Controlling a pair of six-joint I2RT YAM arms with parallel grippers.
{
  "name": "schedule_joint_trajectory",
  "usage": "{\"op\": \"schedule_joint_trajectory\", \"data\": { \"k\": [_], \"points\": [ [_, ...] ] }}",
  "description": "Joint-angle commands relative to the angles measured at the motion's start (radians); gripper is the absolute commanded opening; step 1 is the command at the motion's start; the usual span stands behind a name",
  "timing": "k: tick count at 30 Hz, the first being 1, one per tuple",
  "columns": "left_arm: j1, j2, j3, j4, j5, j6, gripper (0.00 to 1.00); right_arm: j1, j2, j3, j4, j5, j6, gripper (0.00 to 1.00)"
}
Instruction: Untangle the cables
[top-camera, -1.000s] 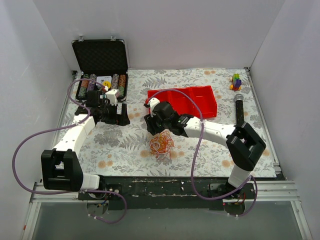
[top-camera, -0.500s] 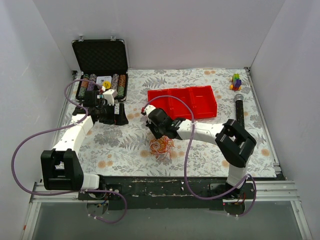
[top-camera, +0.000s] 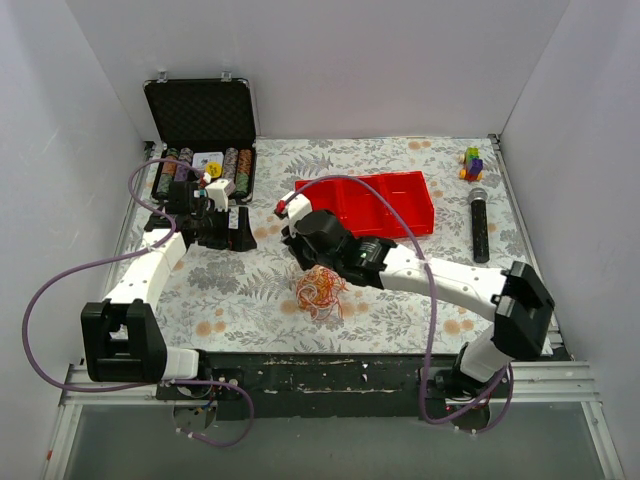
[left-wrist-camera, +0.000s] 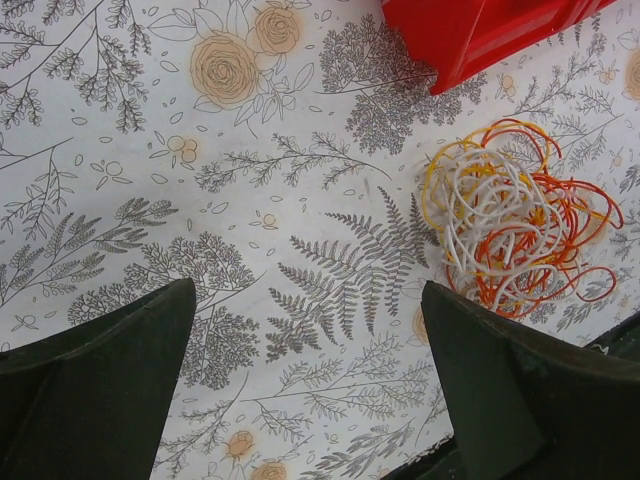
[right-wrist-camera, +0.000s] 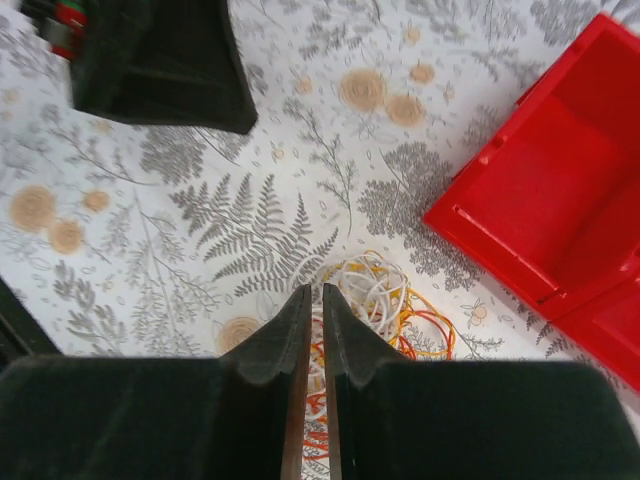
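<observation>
The cables (top-camera: 318, 290) are one tangled bundle of thin red, orange-yellow and white wires lying on the floral tablecloth near the front middle. My right gripper (top-camera: 305, 258) hovers just behind and above the bundle. In the right wrist view its jaws (right-wrist-camera: 312, 290) are pressed nearly together with nothing between them, and the cables (right-wrist-camera: 385, 300) lie on the cloth below the tips. My left gripper (top-camera: 243, 230) is open and empty to the left. In the left wrist view (left-wrist-camera: 308, 290) its fingers stand wide apart, and the cables (left-wrist-camera: 515, 215) lie to the right.
A red bin (top-camera: 370, 205) sits behind the bundle and shows in both wrist views (left-wrist-camera: 480, 30) (right-wrist-camera: 560, 200). An open black case (top-camera: 200, 130) stands at the back left. A black microphone (top-camera: 478, 225) and a small toy (top-camera: 471, 163) are at the right.
My right arm has swung its elbow out to the right, and its gripper has shifted slightly left over the bundle. The bundle has nudged a little left. The left arm is almost still.
</observation>
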Motion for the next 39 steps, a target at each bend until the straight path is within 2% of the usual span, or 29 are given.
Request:
{"op": "schedule_joint_trajectory", "data": {
  "k": [1,5,6,7,9,10,11,12,15,20,24,28,33,39],
  "points": [
    [0.004,-0.04,0.002,-0.007,0.027,0.009,0.98,0.017,-0.118,0.029,0.027,0.039,0.011,0.17],
    [0.005,-0.041,0.005,-0.01,0.031,0.012,0.98,0.021,-0.163,0.047,0.03,0.035,-0.005,0.13],
    [0.004,-0.041,0.006,-0.008,0.031,0.009,0.98,0.021,-0.163,0.049,0.022,0.051,-0.006,0.1],
    [0.004,-0.043,0.008,-0.011,0.031,0.009,0.98,0.021,-0.158,0.048,0.019,0.062,-0.009,0.02],
    [0.004,-0.046,0.006,-0.011,0.034,0.009,0.98,0.019,-0.135,0.031,0.01,0.079,-0.015,0.01],
    [0.004,-0.044,0.006,-0.011,0.038,0.009,0.98,0.021,-0.115,0.02,0.002,0.076,-0.017,0.05],
    [0.004,-0.047,0.005,-0.011,0.038,0.006,0.98,0.019,-0.098,0.012,-0.004,0.073,-0.019,0.24],
    [0.005,-0.048,0.003,-0.011,0.035,0.007,0.98,0.019,-0.068,0.005,-0.018,0.073,-0.011,0.38],
    [0.004,-0.048,0.002,-0.011,0.035,0.004,0.98,0.018,0.013,-0.006,-0.047,0.1,0.015,0.49],
    [0.004,-0.052,-0.003,-0.013,0.031,0.004,0.98,-0.008,0.106,-0.014,-0.033,0.114,0.044,0.5],
    [0.004,-0.057,-0.008,-0.014,0.027,0.014,0.98,-0.047,0.121,-0.035,0.023,0.068,0.061,0.42],
    [0.005,-0.064,-0.02,-0.016,0.027,0.023,0.98,-0.053,0.129,-0.034,0.043,0.056,0.067,0.38],
    [0.005,-0.061,-0.031,-0.011,0.025,0.024,0.98,-0.053,0.135,-0.058,0.053,0.048,0.083,0.18],
    [0.005,-0.052,-0.026,-0.01,0.03,0.024,0.98,-0.059,0.127,-0.089,0.071,0.048,0.087,0.03]
  ]
}}
